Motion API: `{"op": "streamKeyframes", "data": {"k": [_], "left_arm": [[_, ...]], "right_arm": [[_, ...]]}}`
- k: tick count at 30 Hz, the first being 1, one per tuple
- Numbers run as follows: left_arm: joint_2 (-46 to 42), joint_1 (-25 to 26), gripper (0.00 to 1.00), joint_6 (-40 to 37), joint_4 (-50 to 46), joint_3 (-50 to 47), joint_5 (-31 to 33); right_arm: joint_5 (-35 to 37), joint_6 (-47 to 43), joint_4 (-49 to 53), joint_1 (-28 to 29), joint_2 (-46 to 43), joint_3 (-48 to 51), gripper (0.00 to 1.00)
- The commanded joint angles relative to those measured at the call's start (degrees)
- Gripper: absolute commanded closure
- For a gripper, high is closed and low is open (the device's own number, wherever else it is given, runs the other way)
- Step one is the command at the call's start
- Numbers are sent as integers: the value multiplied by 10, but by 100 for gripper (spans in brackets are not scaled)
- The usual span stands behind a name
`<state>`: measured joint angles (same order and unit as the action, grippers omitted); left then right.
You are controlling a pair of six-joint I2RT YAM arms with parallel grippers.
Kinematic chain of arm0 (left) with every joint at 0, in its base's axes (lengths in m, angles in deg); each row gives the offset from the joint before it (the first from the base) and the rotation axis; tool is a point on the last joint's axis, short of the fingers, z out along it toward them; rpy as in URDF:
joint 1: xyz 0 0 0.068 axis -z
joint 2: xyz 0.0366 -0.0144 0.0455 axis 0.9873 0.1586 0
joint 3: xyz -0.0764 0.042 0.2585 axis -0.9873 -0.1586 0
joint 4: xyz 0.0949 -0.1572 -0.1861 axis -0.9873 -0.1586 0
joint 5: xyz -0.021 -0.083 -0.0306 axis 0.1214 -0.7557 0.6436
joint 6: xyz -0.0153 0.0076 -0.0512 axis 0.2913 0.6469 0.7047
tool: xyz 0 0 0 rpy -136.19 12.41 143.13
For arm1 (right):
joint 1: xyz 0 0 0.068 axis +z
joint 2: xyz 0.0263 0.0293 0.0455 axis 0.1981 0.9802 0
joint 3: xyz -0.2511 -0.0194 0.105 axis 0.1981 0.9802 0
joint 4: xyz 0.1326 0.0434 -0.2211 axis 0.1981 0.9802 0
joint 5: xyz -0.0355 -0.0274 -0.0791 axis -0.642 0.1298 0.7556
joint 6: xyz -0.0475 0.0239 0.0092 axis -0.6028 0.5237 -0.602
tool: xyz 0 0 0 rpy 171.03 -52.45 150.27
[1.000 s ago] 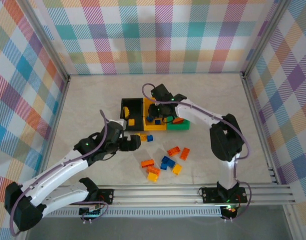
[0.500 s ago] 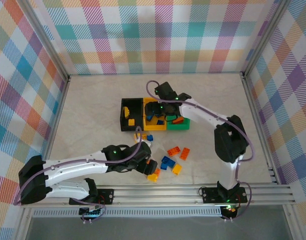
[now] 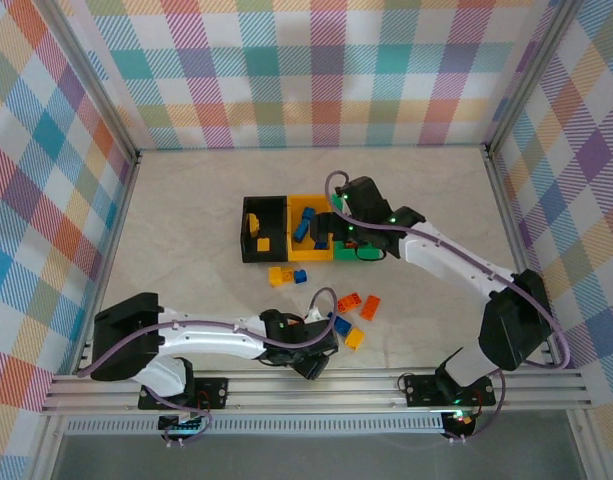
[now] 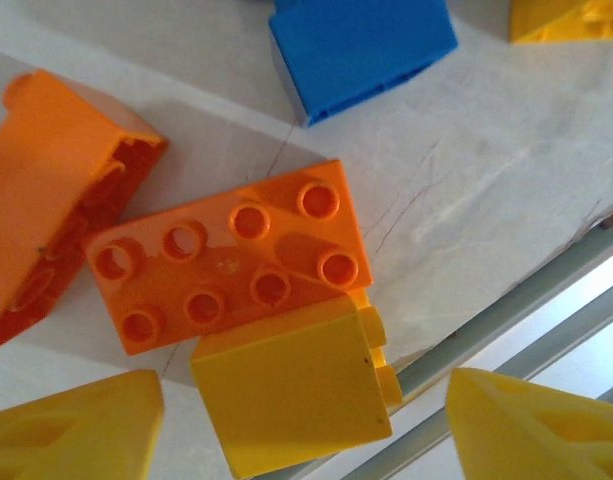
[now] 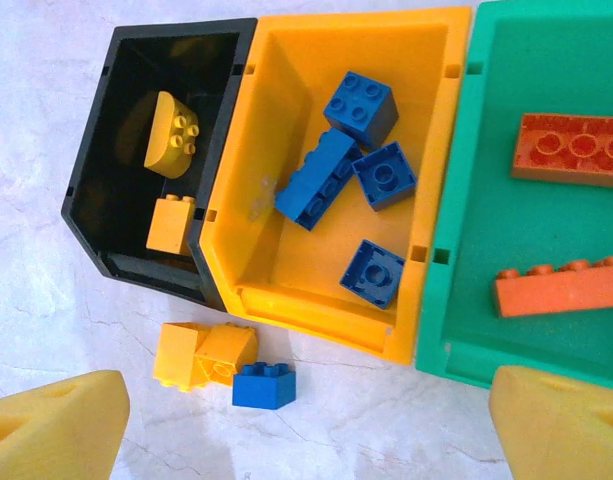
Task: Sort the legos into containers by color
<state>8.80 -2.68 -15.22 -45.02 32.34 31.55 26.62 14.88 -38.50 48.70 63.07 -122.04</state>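
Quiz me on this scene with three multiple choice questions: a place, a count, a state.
1. Which bin holds the blue bricks? A. black bin B. yellow-orange bin C. green bin
2. How many yellow bricks lie in the black bin? A. two B. four C. none
3. The right gripper is: A. shut on a blue brick B. open, holding nothing C. shut on an orange brick
Answers: 1 B, four lie there, the green bin has orange bricks; 2 A, one domed, one square; 3 B, fingertips wide apart, gripping nothing.
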Motion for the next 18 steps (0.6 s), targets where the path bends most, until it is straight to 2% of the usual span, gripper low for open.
{"op": "streamKeyframes", "data": {"k": [1, 11, 18], "left_arm": [[11, 9, 32, 5, -24, 11, 12], [41, 12, 37, 0, -22, 3, 38], [22, 13, 51, 0, -30, 2, 50]], "right_arm": [[1, 11, -20, -11, -33, 15, 7], [-2, 16, -19, -26, -59, 37, 7], [-5, 20, -22, -33, -63, 46, 7]]}}
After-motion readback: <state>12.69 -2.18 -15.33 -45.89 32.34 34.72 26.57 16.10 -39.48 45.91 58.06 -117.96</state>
